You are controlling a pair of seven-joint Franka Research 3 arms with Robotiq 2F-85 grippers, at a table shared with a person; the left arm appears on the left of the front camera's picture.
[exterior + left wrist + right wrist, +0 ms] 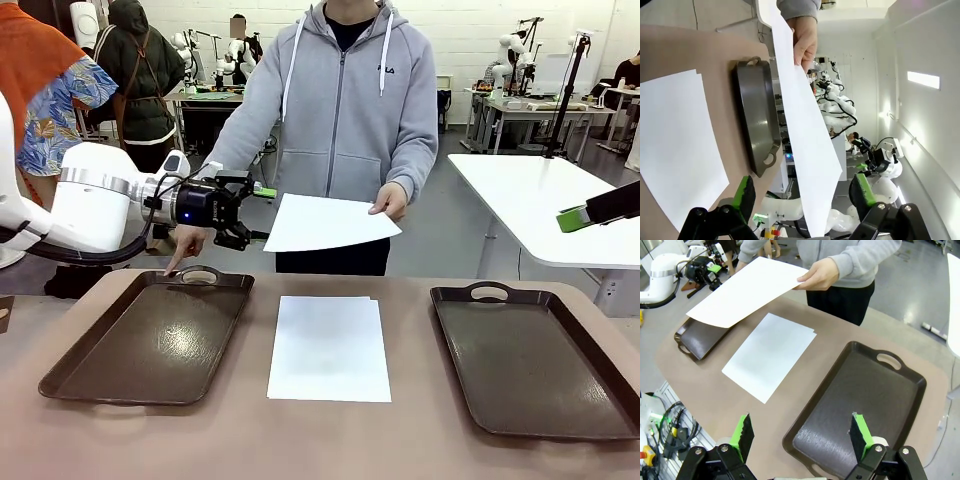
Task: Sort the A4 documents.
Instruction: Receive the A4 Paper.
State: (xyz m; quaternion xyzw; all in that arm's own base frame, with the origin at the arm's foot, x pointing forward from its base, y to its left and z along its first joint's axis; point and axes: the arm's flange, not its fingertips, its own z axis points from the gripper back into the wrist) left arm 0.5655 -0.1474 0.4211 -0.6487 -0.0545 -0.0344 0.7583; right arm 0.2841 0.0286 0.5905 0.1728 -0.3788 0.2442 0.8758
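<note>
Left tray and right tray, dark brown, seemingly glossy, well apart on the tan table.

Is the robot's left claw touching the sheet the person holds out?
Apart. Left wrist view: the held sheet shows between the open left gripper's pads, gap on each side.

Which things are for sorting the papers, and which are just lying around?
For the job:
held sheet
stacked sheets
left tray
right tray

Just lying about:
white side table
cables
</note>
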